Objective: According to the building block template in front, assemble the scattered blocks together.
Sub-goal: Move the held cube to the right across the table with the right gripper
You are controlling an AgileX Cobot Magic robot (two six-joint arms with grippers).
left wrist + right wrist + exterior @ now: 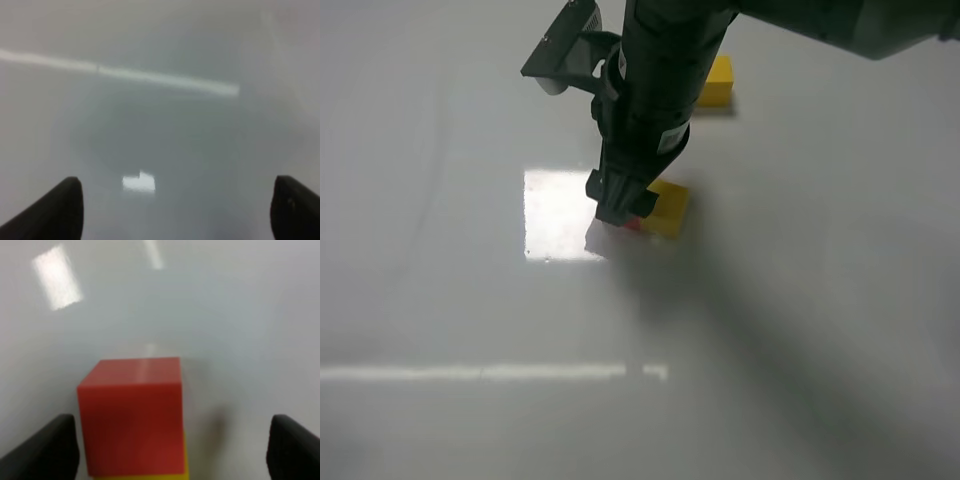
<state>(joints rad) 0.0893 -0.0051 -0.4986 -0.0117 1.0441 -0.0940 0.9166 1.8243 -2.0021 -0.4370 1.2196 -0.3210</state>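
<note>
- Blocks of the scattered pair: in the overhead view we find the yellow cube [670, 208] just right of centre frame. The red cube [636, 226] touches its left side and is mostly hidden beneath the arm [660, 80]. The right wrist view shows the two cubes face to face.
- Reference piece: the building block template [717, 80] lies at upper centre of the frame, well apart from the pair. Only its yellow half shows past the arm.
- Grasping parts: the right tool [618, 208] has its jaws spread wide. It straddles the red cube and, so far as we can tell, is not gripping it. The left tool [175, 187] is equally wide, with nothing between its jaws, over bare surface [160, 130].
- First hazard, in our judgement: the red cube sits off-centre between the jaws. On closing, one finger would strike first and slide the cube along the yellow face, spoiling the flush edges.
- Second hazard: a finger brushing the cube on withdrawal could drag the pair apart on this glossy surface.
</note>
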